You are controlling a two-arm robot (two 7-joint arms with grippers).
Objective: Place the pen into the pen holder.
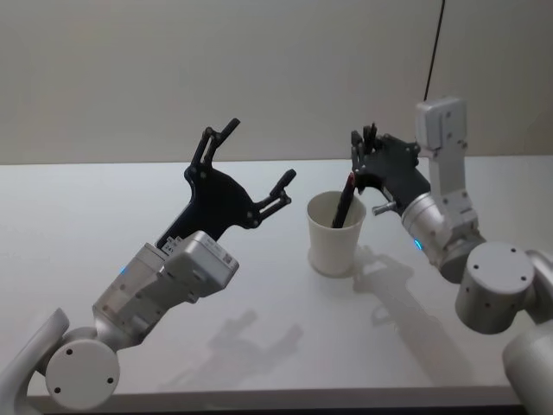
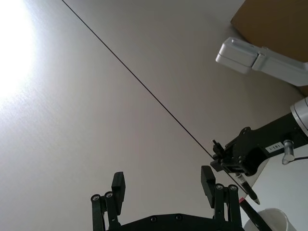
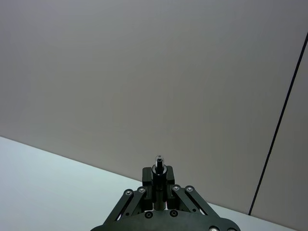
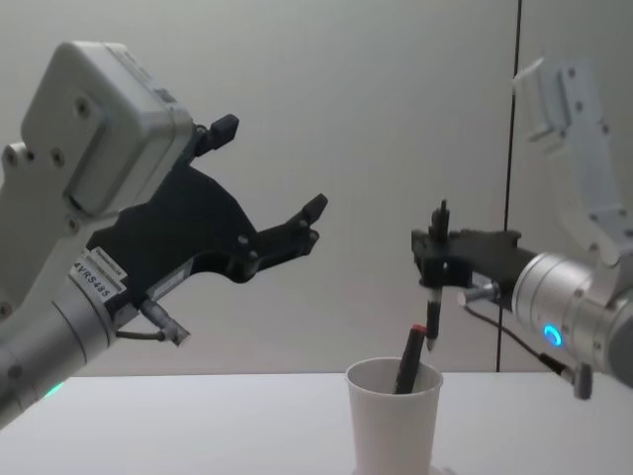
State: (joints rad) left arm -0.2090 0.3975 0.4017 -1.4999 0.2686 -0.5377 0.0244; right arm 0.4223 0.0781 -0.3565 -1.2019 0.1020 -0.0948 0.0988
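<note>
A matt white paper pen holder [image 1: 333,235] stands on a smooth, matt white table [image 1: 259,285].

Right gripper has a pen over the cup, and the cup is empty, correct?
Not empty: the chest view shows a red-ended pen already leaning inside the pen holder. The right gripper does hold a second pen over it.
</note>
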